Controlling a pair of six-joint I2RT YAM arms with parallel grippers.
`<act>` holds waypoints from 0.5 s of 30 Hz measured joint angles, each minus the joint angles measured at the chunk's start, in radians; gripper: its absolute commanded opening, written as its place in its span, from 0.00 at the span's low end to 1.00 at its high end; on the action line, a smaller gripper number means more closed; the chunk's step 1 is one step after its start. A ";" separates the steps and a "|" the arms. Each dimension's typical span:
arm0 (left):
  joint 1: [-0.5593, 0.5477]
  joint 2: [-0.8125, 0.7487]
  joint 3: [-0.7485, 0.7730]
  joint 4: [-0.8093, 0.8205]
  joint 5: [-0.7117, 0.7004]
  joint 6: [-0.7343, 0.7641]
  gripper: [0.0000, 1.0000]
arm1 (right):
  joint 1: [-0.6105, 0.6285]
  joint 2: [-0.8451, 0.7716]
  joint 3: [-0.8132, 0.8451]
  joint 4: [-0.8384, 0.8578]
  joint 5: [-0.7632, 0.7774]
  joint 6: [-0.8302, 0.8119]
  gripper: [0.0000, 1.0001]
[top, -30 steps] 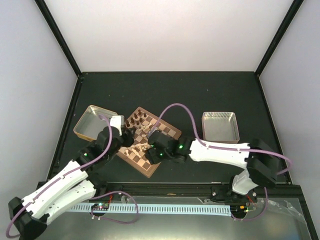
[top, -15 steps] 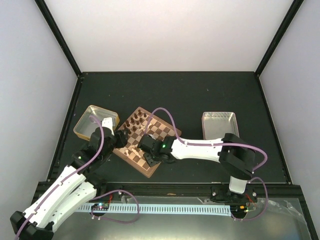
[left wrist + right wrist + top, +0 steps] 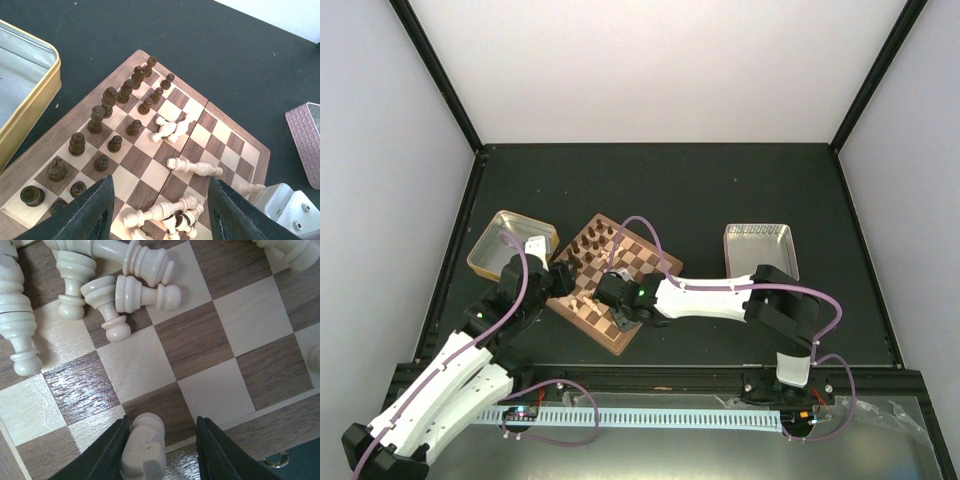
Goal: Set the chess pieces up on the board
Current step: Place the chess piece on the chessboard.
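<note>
The board point(image 3: 645, 258) lies turned diagonally on the black table. Dark pieces point(image 3: 109, 100) stand in two rows along its left side. Cream pieces point(image 3: 195, 166) lie toppled in the middle. My left gripper point(image 3: 160, 192) hovers open above that heap point(image 3: 165, 210), with nothing between its fingers. My right gripper point(image 3: 163, 427) is low over the board's near edge point(image 3: 240, 415). It is open, with an upright cream piece point(image 3: 145, 445) against its left finger and a gap to the right finger. More toppled cream pieces point(image 3: 125, 290) lie just beyond it.
A gold-tan tray point(image 3: 510, 243) sits left of the board, close to my left arm. A silver tray point(image 3: 760, 252) stands to the right. My right arm's white wrist point(image 3: 285, 205) reaches over the board's right edge.
My right arm has swung left and down toward the board's near edge, and its jaws have narrowed around a cream piece. My left arm has drawn back a little to the left.
</note>
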 measured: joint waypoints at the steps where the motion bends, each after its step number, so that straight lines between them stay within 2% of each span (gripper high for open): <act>1: 0.000 0.000 0.000 0.000 0.002 0.000 0.53 | 0.000 0.000 0.000 0.000 0.000 0.000 0.41; 3: 0.001 0.000 0.000 0.000 0.003 0.000 0.53 | 0.000 -0.001 0.000 0.004 0.000 -0.002 0.43; 15: 0.007 -0.002 0.000 -0.001 0.003 0.000 0.53 | -0.019 -0.089 -0.002 0.020 -0.007 0.002 0.44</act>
